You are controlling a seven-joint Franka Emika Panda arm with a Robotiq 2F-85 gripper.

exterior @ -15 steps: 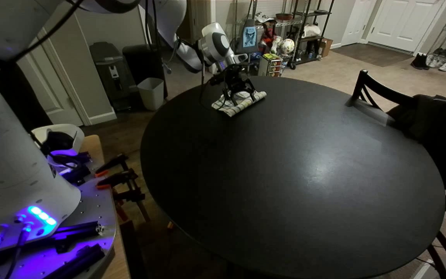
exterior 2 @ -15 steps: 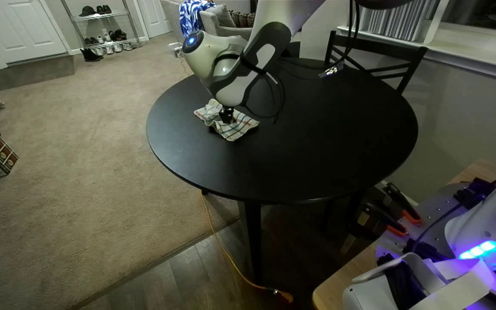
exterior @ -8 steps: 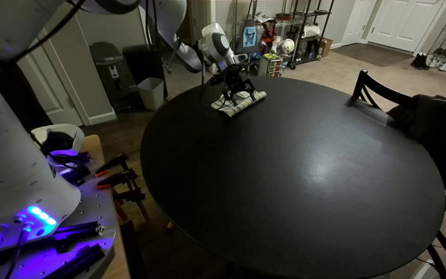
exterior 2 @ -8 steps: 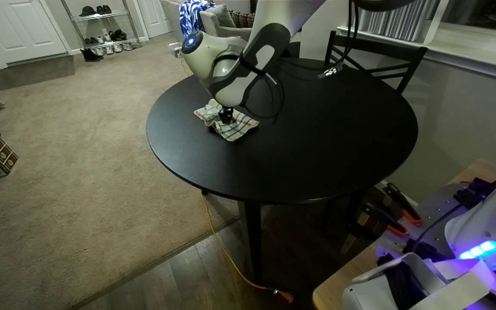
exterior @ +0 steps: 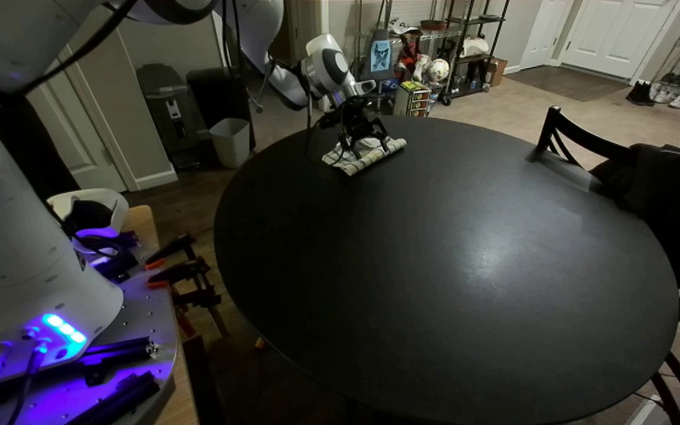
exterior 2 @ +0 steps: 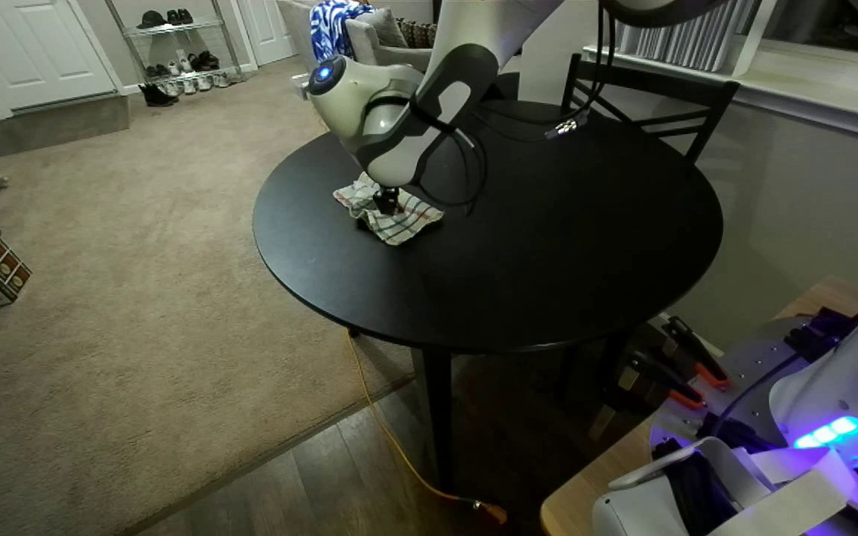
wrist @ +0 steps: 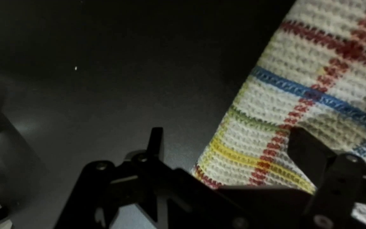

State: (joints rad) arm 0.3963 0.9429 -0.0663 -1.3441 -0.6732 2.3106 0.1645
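Slanting lengthwise toward lower right in an exterior view, the cloth (exterior 2: 404, 225) underlies a spread pincer (wrist: 226, 135).

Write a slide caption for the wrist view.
Open end effector spanning one edge of a checked cloth on a dark tabletop.

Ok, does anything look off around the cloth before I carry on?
Nothing looks spilled or damaged. The cloth lies rumpled rather than flat, and the fingers straddle its edge, one over the table. A tiny white speck in the wrist view might be a crumb or glint.
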